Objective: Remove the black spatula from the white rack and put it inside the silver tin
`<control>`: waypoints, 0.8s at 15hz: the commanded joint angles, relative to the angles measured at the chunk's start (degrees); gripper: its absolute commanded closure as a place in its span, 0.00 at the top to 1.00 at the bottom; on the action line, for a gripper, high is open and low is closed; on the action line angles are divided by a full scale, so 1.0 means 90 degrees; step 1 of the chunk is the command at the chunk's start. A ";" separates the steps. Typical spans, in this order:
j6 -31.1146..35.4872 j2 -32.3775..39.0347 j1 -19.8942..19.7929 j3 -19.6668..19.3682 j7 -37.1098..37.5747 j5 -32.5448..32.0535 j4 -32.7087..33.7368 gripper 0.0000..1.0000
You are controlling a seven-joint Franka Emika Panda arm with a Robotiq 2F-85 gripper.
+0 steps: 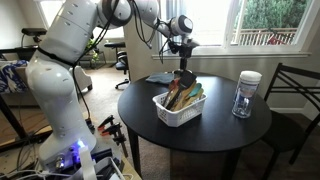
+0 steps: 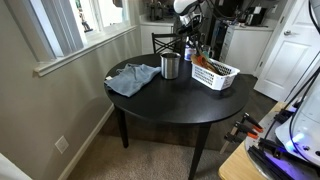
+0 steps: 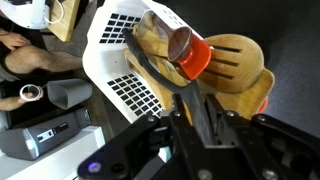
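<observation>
The white rack [image 1: 178,110] stands on the round black table and holds several wooden utensils [image 3: 238,62]; it also shows in an exterior view [image 2: 216,75] and in the wrist view [image 3: 118,58]. My gripper [image 3: 188,112] is right above the rack [image 1: 183,52] and is partly open around the broad head of the black spatula [image 3: 158,72]. The spatula [image 1: 183,78] rests between the jaws, its lower end still among the utensils in the rack. The silver tin [image 2: 170,66] stands on the table beside the rack, apart from it.
A blue-grey cloth [image 2: 132,78] lies on the table near the tin. A clear jar with a white lid [image 1: 246,94] stands at the table's edge. A dark chair [image 1: 292,92] stands by the table. An orange-red utensil [image 3: 196,58] lies in the rack.
</observation>
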 commanded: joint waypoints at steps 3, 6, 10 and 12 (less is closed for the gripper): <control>0.0565 -0.0483 0.0010 0.0042 -0.0402 -0.0240 -0.0706 0.72; 0.0844 -0.0601 -0.0005 0.0048 -0.0549 -0.0244 -0.0916 0.39; 0.1040 -0.0754 -0.0002 0.0043 -0.0662 -0.0240 -0.1143 0.18; 0.1082 -0.0816 0.0004 0.0043 -0.0688 -0.0247 -0.1201 0.05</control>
